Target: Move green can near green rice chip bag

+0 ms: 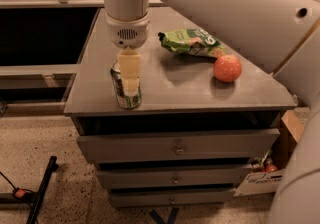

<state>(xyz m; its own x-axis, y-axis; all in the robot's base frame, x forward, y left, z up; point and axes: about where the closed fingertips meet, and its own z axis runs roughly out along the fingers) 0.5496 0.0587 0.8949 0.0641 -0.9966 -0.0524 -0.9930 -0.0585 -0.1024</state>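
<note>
The green can (126,102) stands upright near the front left edge of the grey cabinet top (175,90). My gripper (130,75) hangs straight down from the white arm and sits right at the can, covering its upper front. The green rice chip bag (190,42) lies flat farther back and to the right, well apart from the can.
A round orange fruit (227,68) sits right of the bag, near the right edge. The cabinet has drawers (175,148) below. A cardboard box (262,175) stands on the floor at the right, and a black stand leg (42,188) at the left. Shelving runs behind.
</note>
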